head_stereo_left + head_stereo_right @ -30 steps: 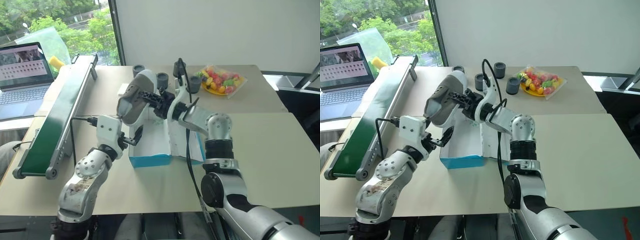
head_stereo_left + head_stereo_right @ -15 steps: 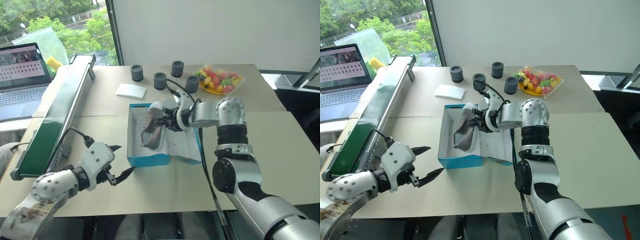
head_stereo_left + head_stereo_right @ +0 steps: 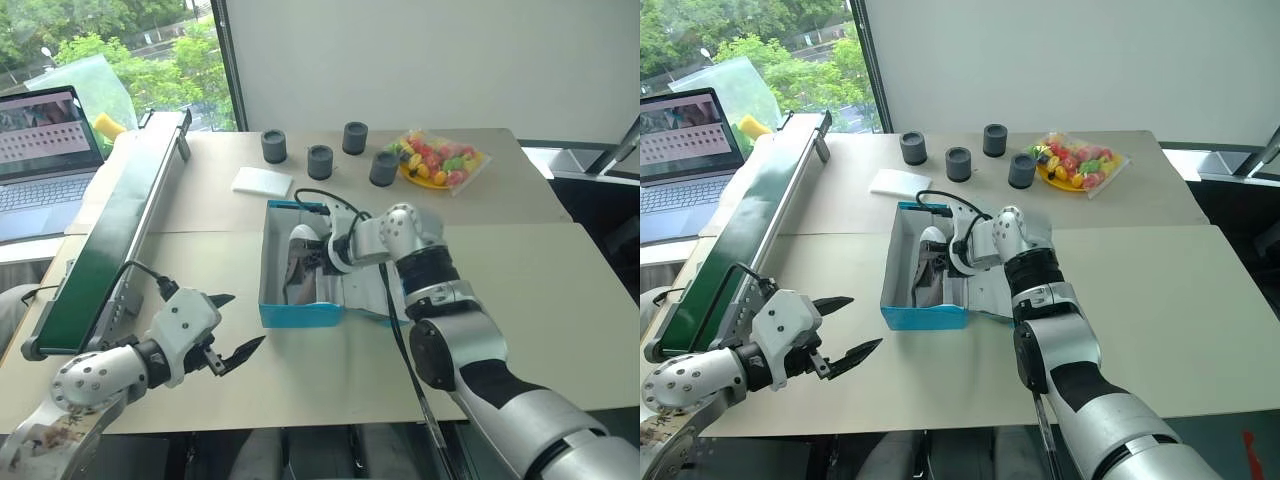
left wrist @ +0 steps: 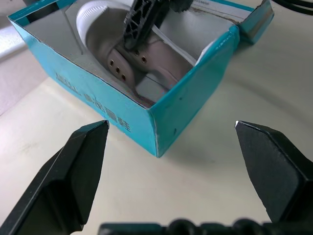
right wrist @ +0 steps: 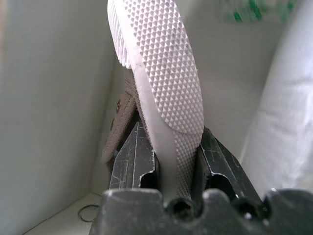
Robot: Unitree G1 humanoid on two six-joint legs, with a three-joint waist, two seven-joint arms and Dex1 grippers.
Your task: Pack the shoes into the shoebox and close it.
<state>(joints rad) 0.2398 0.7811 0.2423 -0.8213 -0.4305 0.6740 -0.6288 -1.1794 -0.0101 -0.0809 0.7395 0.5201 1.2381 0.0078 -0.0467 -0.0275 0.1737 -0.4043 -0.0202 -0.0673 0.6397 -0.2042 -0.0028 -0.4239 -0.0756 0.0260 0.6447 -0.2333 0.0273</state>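
Observation:
The bright-blue shoebox (image 3: 300, 317) stands open in the middle of the table, its white-lined lid (image 3: 365, 290) folded out to the right. A grey-brown shoe (image 3: 299, 265) with a white sole (image 5: 156, 63) lies on its side inside the box. My right gripper (image 3: 318, 255) reaches down into the box and is shut on the sole edge of that shoe, one finger (image 5: 132, 156) on each side. My left gripper (image 3: 243, 320) hovers open over the table, front left of the box, and holds nothing. In the left wrist view the box corner (image 4: 156, 127) sits between the spread fingers (image 4: 73, 166).
A green conveyor belt (image 3: 110, 240) runs along the left side, with a laptop (image 3: 40, 140) beyond it. Behind the box lie a flat white pad (image 3: 262, 181), several dark grey cylinders (image 3: 320, 160) and a plate of fruit (image 3: 437, 160).
My right gripper has brought the shoe down from above the table into the box. My left gripper has pulled back from the box's left wall to the front left.

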